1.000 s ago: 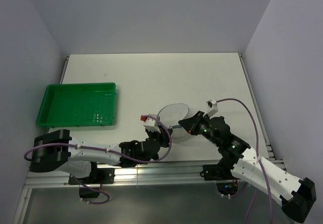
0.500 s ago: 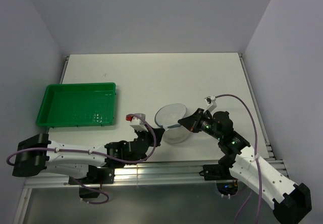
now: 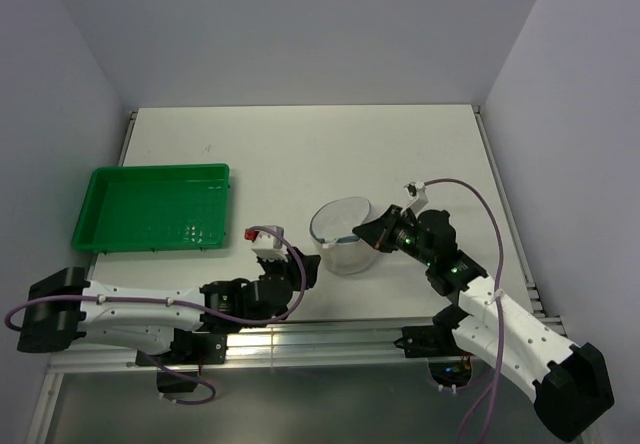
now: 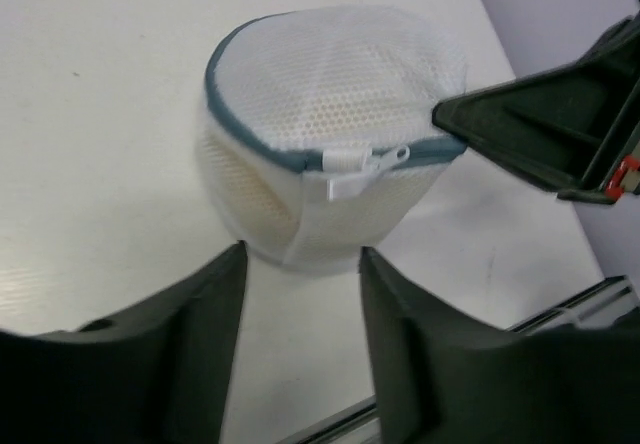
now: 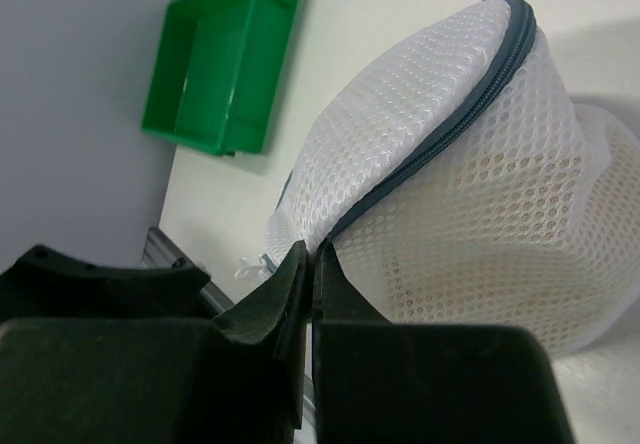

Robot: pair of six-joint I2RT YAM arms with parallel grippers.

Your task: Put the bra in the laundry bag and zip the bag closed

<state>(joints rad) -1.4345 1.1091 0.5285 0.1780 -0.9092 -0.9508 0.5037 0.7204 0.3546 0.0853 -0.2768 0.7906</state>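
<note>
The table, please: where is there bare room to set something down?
Bare: the far table beyond the green tray and laundry bag, and the gap between them. Crowded: the near edge, where left gripper and right gripper flank the bag.

Bare table [image 4: 100, 164] lies between left hand [image 4: 300, 259] and laundry bag [image 4: 335, 114]; right hand [image 5: 308, 259] blocks its right side.

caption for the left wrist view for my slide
Right gripper pinches the zipper trim of the laundry bag; open left gripper faces its zipper pull.

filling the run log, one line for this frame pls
left claw: open, facing zipper pull | right claw: shut on laundry bag trim | bra: yellowish through mesh
</note>
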